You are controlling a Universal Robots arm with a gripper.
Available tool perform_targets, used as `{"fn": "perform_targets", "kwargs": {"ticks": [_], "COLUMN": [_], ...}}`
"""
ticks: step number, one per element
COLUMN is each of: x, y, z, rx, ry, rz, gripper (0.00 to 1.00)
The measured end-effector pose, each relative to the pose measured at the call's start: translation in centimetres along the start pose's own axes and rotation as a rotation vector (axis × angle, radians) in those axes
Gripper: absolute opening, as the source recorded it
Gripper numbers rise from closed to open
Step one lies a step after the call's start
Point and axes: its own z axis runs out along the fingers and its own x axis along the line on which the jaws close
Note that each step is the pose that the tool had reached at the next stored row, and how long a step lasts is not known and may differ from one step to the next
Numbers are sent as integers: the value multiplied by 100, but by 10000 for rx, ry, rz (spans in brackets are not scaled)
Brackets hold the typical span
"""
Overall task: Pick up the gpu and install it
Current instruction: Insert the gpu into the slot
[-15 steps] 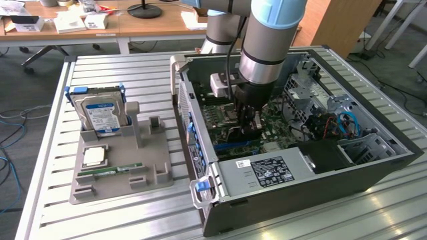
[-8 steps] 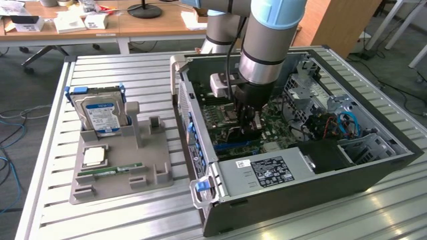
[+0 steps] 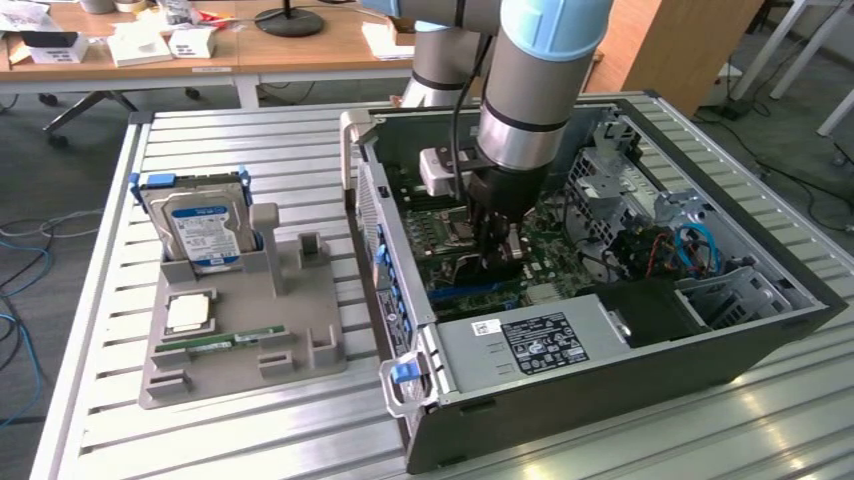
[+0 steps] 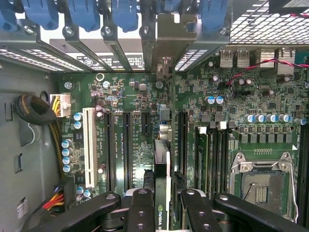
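Soft, even indoor light falls from above in the exterior view. The slatted metal worktop (image 3: 240, 430) carries a pale sheen, with brighter streaks at the exterior view's right. The arm (image 3: 547, 80) shades the computer case (image 3: 641, 390) interior. In the wrist view, white glare burns through the rear slot covers (image 4: 72, 50). The motherboard (image 4: 241, 96) is evenly lit, and the hand (image 4: 166, 205) is a dark mass.

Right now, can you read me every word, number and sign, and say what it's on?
Only one word reads clearly:
gpu: green logo on its edge, letters "NVIDIA".
hard drive label: too small to read.
power supply label: too small to read.
motherboard print: too small to read.
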Motion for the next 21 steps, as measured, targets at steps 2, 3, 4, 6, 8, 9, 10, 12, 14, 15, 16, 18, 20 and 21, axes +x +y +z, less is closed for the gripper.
{"fn": "perform_targets", "kwargs": {"ticks": [2, 3, 4, 6, 8, 9, 10, 12, 14, 15, 16, 18, 20, 21], "x": [0, 0, 0, 0, 0, 0, 1, 1, 1, 1, 1, 1, 1, 1], "y": [1, 1, 1, 1, 5, 9, 11, 12, 13, 14, 14, 14, 13, 14], "z": [2, 2, 2, 2, 2, 2, 2, 1, 1, 2, 2, 1, 2, 2], "rx": [-1, -1, -1, -1, -1, 0, 0, 0, 1, 1, 1, 1, 1, -1], "ry": [0, 1, 2, 2, 2, 2, 2, 2, 2, 2, 2, 2, 2, 1], "rz": [0, 0, 0, -1, 0, 1, 0, -2, -1, 0, -1, 0, 0, 0], "gripper": [26, 26, 26, 26, 26, 26, 26, 26, 26, 26, 26, 26, 26, 27]}}
